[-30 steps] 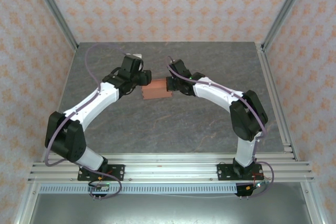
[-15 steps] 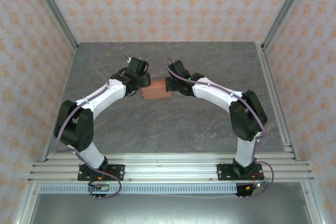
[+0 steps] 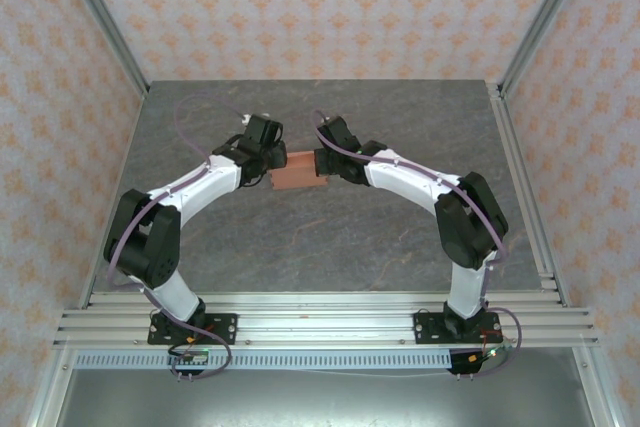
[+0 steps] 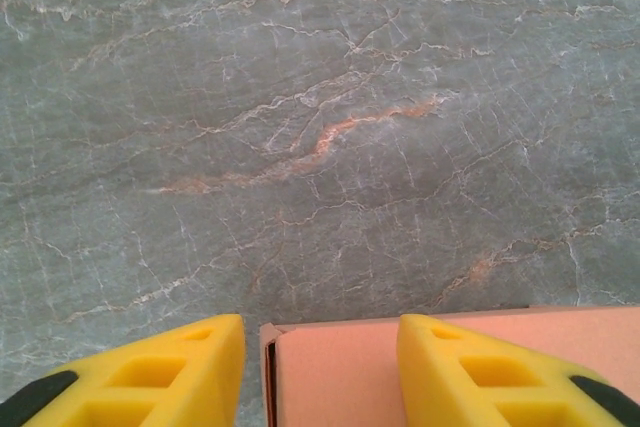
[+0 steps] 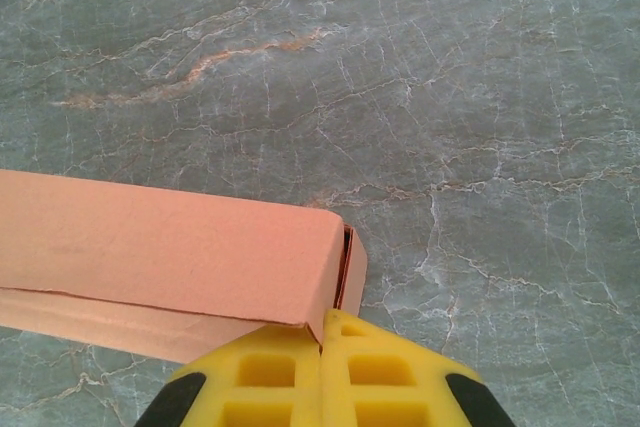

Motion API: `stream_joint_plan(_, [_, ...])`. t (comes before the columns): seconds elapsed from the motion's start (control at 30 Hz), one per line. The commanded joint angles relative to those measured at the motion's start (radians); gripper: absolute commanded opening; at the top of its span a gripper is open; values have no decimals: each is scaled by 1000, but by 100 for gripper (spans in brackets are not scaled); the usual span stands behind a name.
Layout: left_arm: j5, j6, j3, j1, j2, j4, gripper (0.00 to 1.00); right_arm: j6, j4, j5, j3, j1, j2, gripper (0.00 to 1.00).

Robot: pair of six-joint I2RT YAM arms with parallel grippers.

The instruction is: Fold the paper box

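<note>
The paper box is a small salmon-orange box on the grey table, mid-way between the two arms. My left gripper is at its left end. In the left wrist view the gripper is open. One yellow finger stands just off the box's end wall and the other is over its top. My right gripper is at the right end. Its fingers are pressed together, with the corner of the box's end wall running into their seam.
Grey marbled table with open room in front of and behind the box. Patterned walls and metal frame posts stand around the table. A rail with both arm bases runs along the near edge.
My left arm has swung in toward the box's left end and its jaws have narrowed. The right arm and the box have stayed put.
</note>
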Motion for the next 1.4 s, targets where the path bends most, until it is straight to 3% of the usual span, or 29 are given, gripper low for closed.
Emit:
stream_joint_plan(0.0, [0, -20, -50, -7, 38, -12, 43, -16, -4, 10, -22, 12, 19, 0])
stream_joint_plan(0.13, [3, -27, -63, -6, 64, 1, 42, -13, -3, 6, -29, 13, 12, 7])
stream_joint_plan(0.33, [-14, -31, -68, -7, 81, 3, 41, -14, 0, 5, -50, 18, -18, 26])
stream_joint_plan(0.63, [-22, -37, -63, -7, 95, 4, 37, -14, -13, -38, -78, 29, -113, 62])
stream_joint_plan(0.8, [-26, -36, -65, -7, 92, 3, 37, 79, 20, -1, -91, 28, -174, 80])
stream_joint_plan(0.97, [-25, -37, -65, -6, 93, 7, 37, 180, 49, -12, -34, -6, -138, 81])
stream_joint_plan(1.17, [-20, -41, -67, -6, 98, 13, 37, 228, 55, -54, 18, -48, -53, 69])
stream_joint_plan(1.37, [-15, -48, -70, -8, 103, 22, 37, 248, 92, -104, 24, -76, 5, 66])
